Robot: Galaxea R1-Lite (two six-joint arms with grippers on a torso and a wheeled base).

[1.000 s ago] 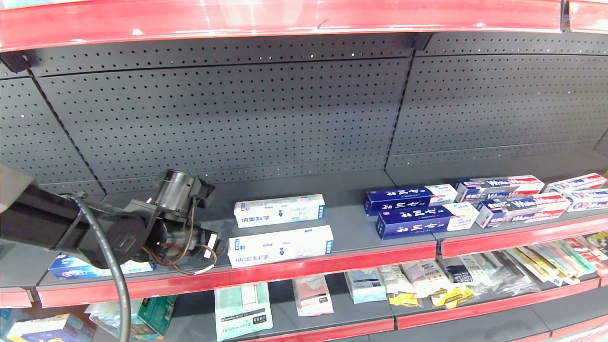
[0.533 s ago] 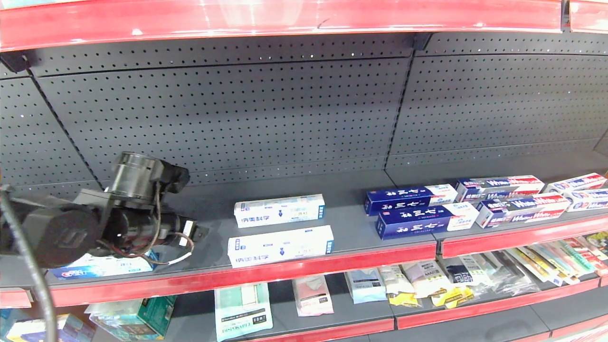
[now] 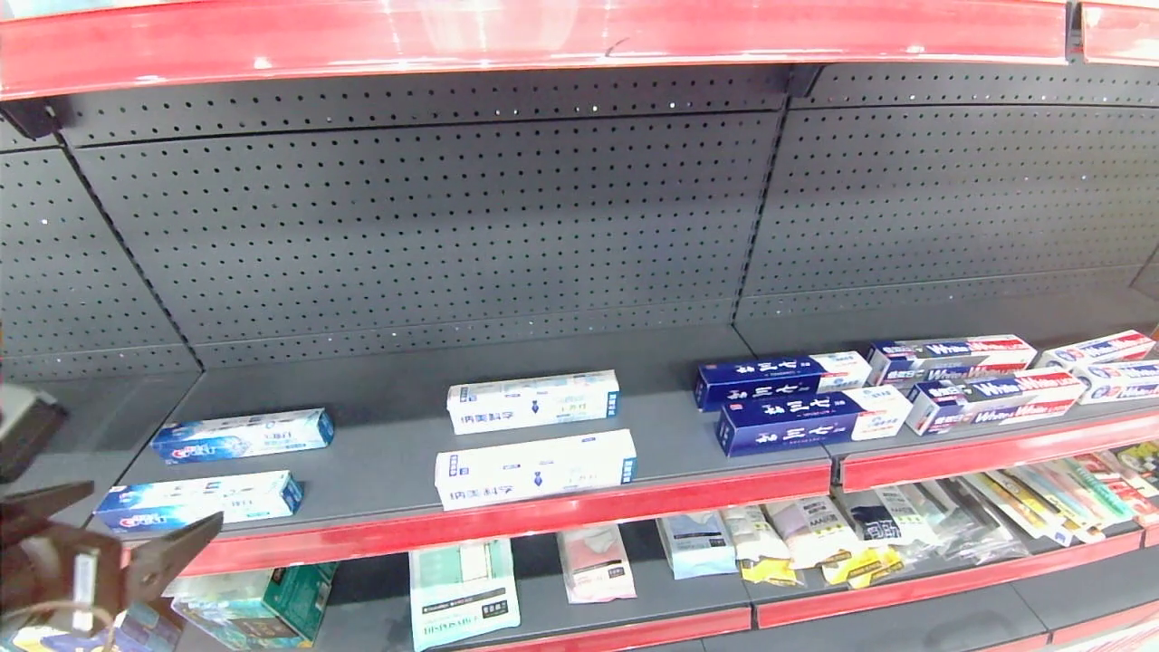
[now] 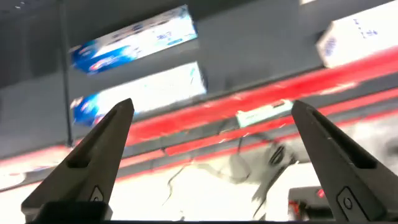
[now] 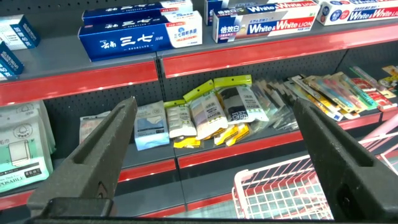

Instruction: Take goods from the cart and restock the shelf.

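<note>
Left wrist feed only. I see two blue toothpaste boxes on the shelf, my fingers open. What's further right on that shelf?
Observer: A rear white box and a front white box, one behind the other, on the same shelf.
Operator: Right gripper holding anything?
Observer: No. The right gripper is open and empty.
Operator: Cart in sight?
Observer: A white wire basket, likely the cart, stands in front of the lower shelf.
</note>
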